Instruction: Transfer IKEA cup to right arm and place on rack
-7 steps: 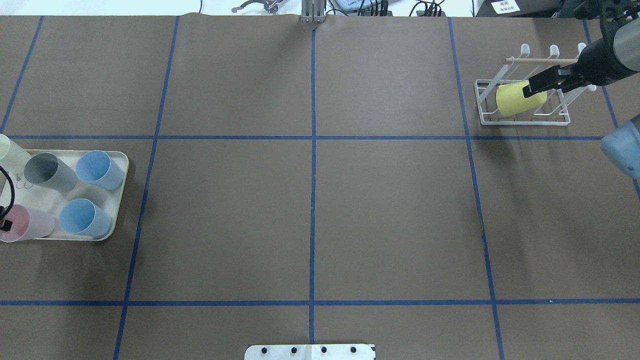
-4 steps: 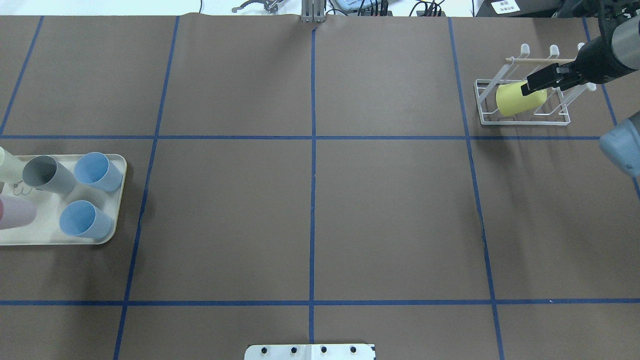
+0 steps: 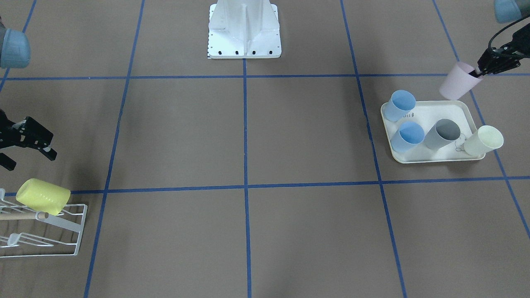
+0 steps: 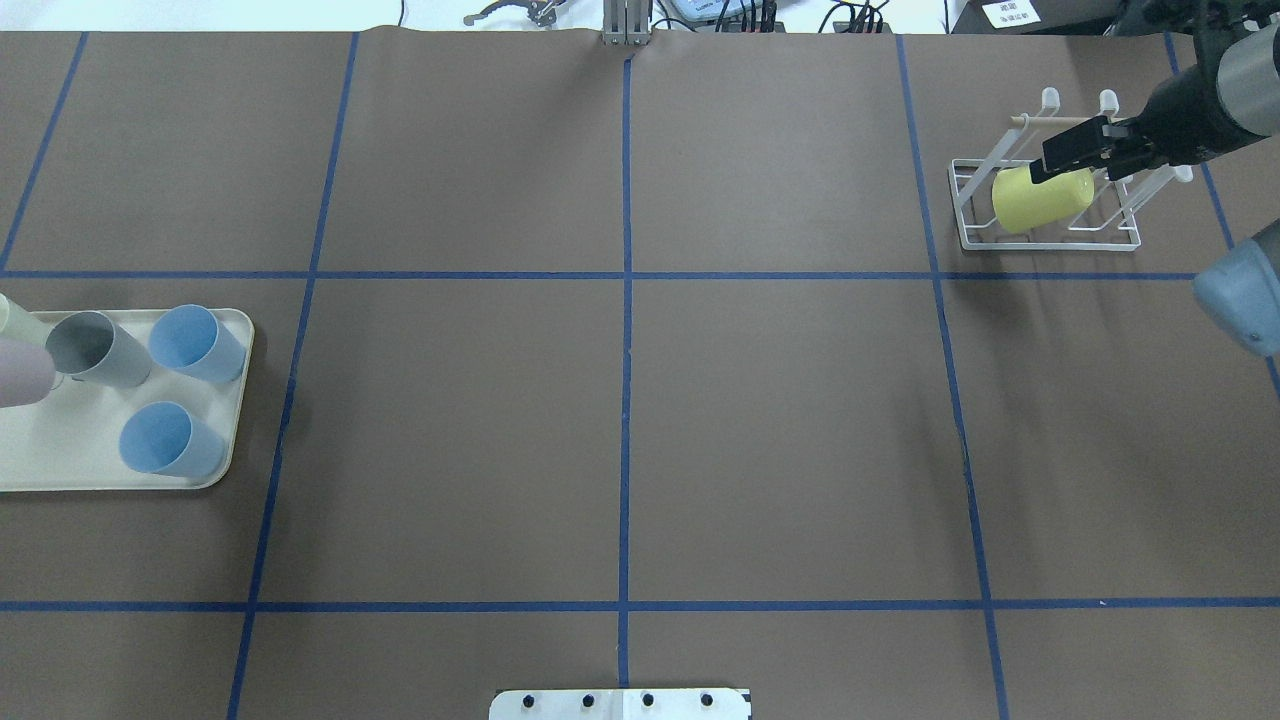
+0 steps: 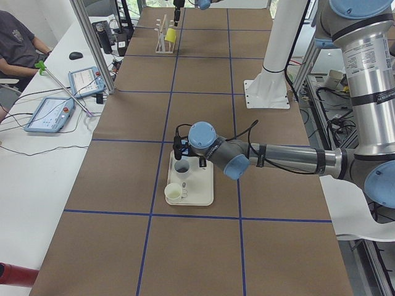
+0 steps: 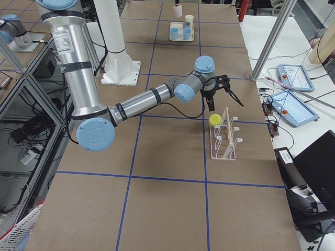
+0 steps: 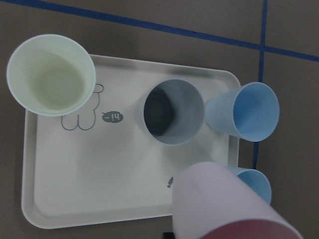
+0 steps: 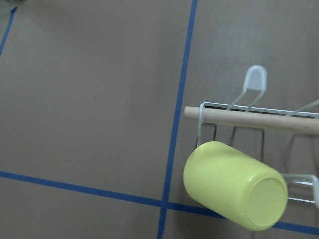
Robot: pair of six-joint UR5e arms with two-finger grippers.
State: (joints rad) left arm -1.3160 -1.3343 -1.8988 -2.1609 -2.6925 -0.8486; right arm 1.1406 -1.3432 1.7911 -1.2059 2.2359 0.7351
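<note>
A pink cup hangs tilted above the far end of the cream tray. My left gripper is shut on its rim. The cup fills the bottom of the left wrist view and shows at the left edge of the overhead view. A yellow cup lies on its side on the white wire rack below the wooden dowel. My right gripper is open and empty, above and just clear of the yellow cup.
The tray holds two blue cups, a grey cup and a pale cream cup. The robot's white base stands at the table's middle edge. Blue tape lines grid the brown table.
My left gripper has lifted the pink cup off the tray, towards the overhead view's left edge. My right gripper has barely moved above the yellow cup, which stays on the rack.
</note>
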